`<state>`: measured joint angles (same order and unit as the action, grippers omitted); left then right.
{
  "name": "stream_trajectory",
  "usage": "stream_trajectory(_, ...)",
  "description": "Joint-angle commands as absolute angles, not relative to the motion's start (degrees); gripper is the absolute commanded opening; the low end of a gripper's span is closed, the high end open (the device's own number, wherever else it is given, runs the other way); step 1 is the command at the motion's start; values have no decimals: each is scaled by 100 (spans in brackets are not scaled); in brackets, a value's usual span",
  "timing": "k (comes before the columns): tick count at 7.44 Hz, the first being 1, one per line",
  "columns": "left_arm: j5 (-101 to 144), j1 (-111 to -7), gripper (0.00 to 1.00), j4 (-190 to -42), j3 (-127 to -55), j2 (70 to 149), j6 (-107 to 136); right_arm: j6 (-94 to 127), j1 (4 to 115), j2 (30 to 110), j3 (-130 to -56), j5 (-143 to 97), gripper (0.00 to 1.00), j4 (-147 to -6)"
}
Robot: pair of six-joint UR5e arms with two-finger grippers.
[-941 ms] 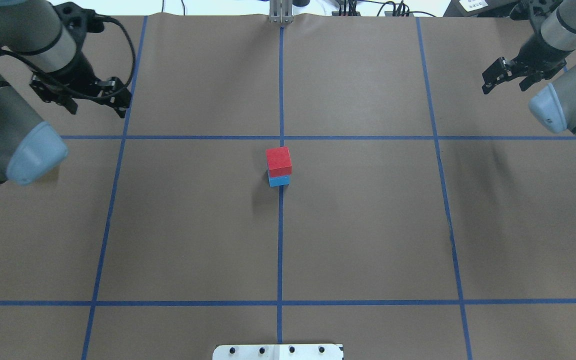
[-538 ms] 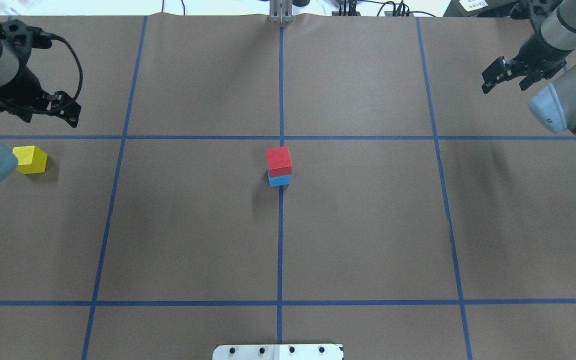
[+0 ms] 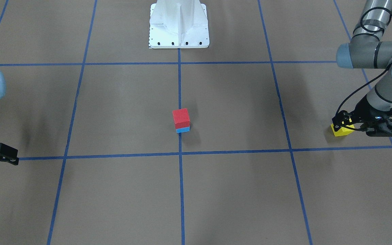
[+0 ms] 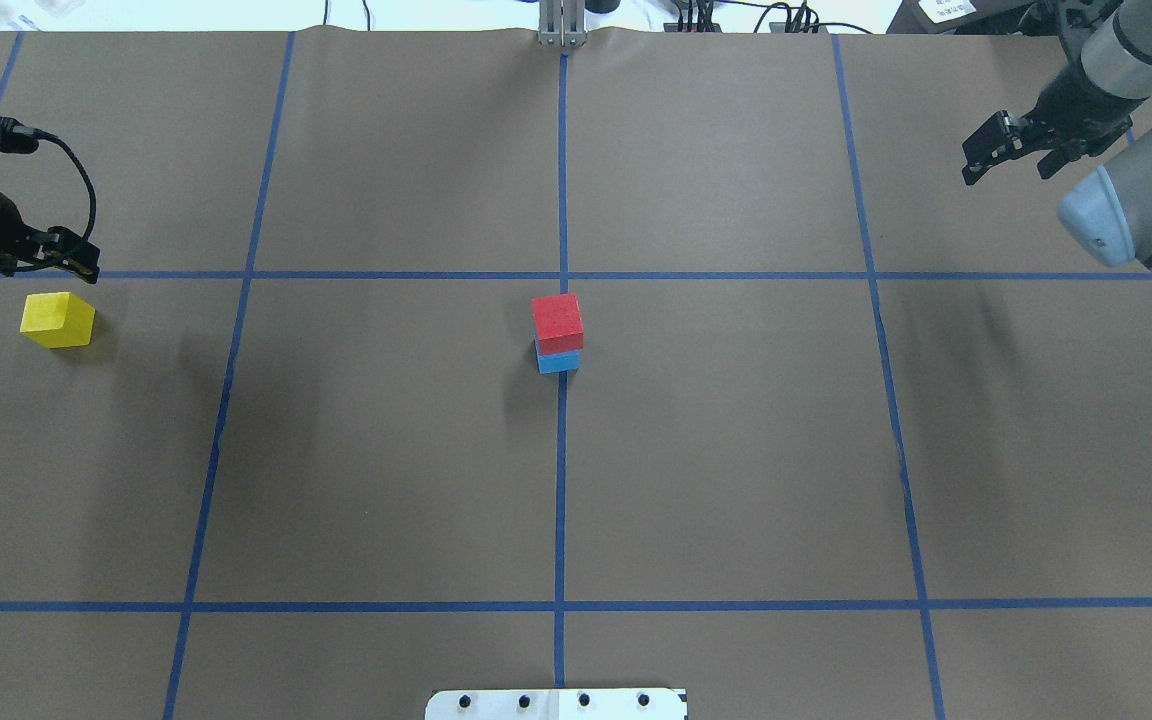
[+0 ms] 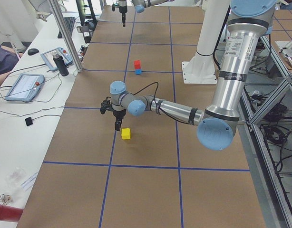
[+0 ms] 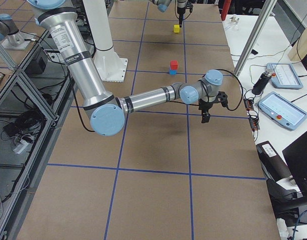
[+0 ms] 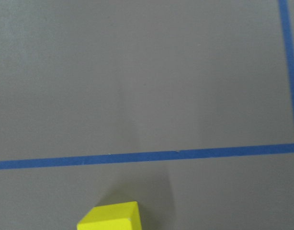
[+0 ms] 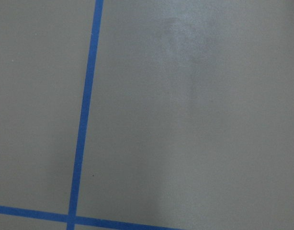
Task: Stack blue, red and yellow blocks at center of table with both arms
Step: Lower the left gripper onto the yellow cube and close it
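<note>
Left gripper [image 4: 46, 266]: jaws apart, empty. Shifted further toward table [image 4: 736, 450] left edge since earlier frames. Now hovers near yellow block [image 4: 58, 320], no contact.
Right gripper [image 4: 1008, 165]: jaws apart, empty, position unchanged at far right.
Red block [image 4: 557, 322] rests on blue block [image 4: 558, 361] at table centre, unmoved.

Left arm [image 5: 174, 110]: reaching out left, forearm level.
Left claw [image 4: 41, 262]: points down, jaws apart.
Right claw [image 4: 1008, 162]: far right, jaws apart.
</note>
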<state>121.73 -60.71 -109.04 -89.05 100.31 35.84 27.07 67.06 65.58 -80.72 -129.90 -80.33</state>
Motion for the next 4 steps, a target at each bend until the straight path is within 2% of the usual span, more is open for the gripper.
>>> stream_trajectory(1,12173,-6065,100,-10951,-8746,9984,3586,2707,6706,6565,-8077,-12990,99,-8033)
stream_trajectory(4,12173,-6038,100,-10960,-8614,9984,3586,2698,6706,6565,-8077,-12982,99,-8033)
